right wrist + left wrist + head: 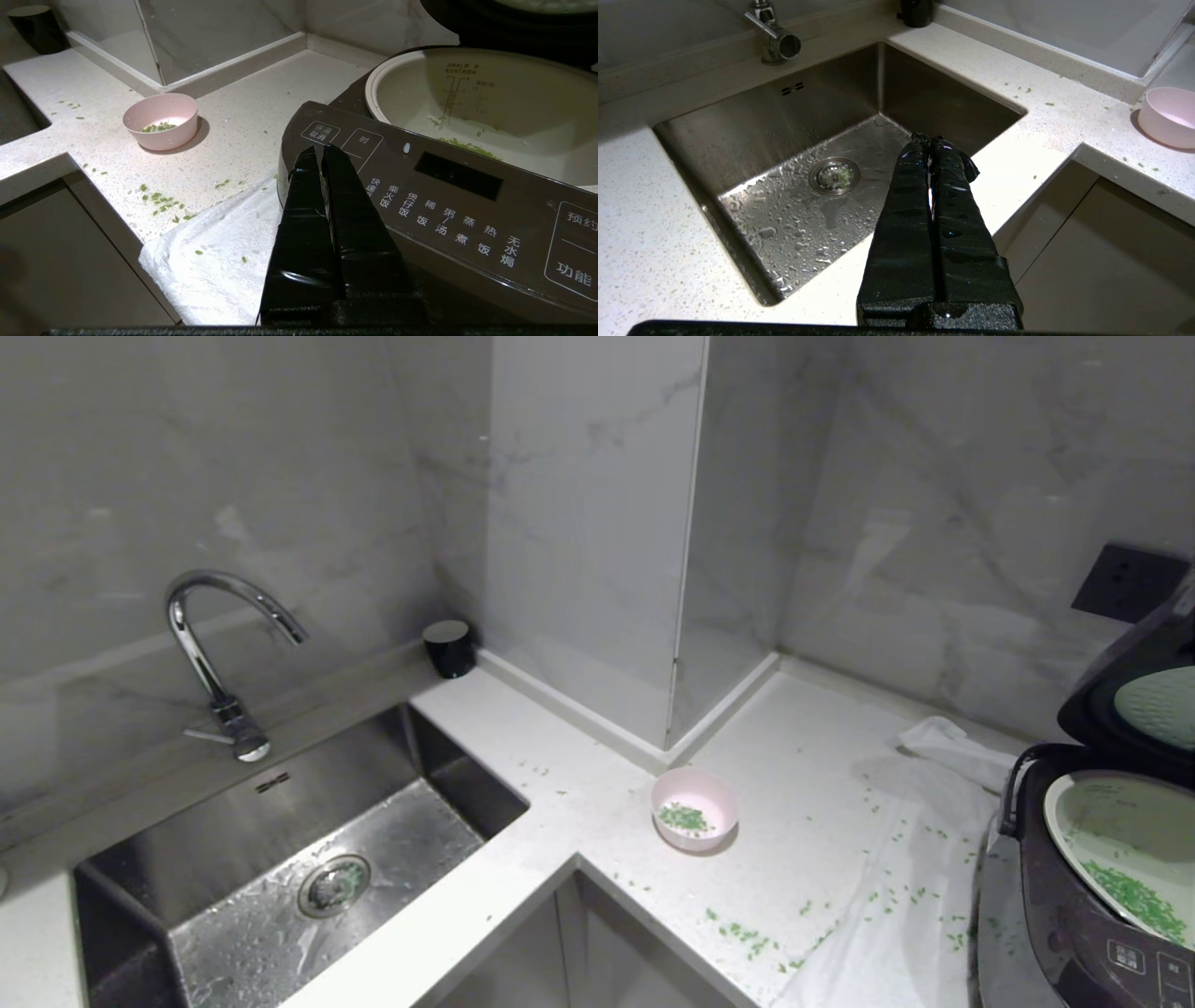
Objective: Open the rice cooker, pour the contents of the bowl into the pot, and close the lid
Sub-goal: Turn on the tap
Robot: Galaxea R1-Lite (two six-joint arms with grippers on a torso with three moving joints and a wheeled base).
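A steel sink (280, 859) (wet, with a round drain (333, 885)) is set into the white speckled counter (523, 896). A chrome tap (210, 653) arches over it. A small black cup (449, 647) stands in the corner by the marble wall (597, 523). A white cloth (896, 905) lies on the counter; a dark socket (1128, 581) sits on the wall.

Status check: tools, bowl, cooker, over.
Left tool and right tool both shut, empty. Bowl on counter, greens inside. Lid up, greens in pot. Path clear.

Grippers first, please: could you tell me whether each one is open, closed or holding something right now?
Left gripper: closed, holding nothing, above the sink.
Right gripper: closed, holding nothing, in front of the rice cooker.
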